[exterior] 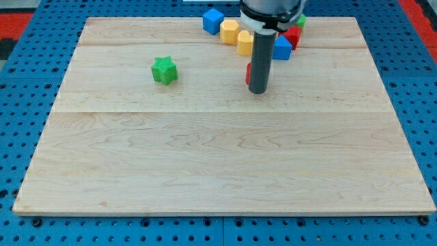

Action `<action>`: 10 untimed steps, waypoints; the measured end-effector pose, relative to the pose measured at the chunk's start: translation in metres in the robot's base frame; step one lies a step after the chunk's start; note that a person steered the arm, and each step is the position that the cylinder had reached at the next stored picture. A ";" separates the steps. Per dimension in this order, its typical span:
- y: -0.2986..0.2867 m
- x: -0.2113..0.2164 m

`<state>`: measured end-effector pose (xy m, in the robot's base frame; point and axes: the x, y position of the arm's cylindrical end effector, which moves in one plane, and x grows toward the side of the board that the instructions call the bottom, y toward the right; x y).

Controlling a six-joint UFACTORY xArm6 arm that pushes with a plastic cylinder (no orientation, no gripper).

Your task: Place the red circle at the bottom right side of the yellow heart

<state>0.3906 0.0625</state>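
Note:
My tip (258,90) rests on the board near the view's top middle. The red circle (249,74) is mostly hidden behind the rod; only a red sliver shows at the rod's left edge, touching it. The yellow heart (244,42) lies just above that, partly covered by the rod. A yellow hexagon (229,31) sits to the heart's upper left. A blue cube (213,20) is further up left.
A blue block (281,48), a red block (293,36) and a green block (300,21) cluster to the rod's right at the board's top edge. A green star (164,70) lies alone to the left. The board (218,157) is light wood.

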 end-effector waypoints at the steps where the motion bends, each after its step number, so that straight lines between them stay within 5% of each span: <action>1: -0.004 0.000; 5: -0.016 -0.030; 7: 0.015 -0.008; 9: 0.014 -0.041; 10: 0.010 -0.020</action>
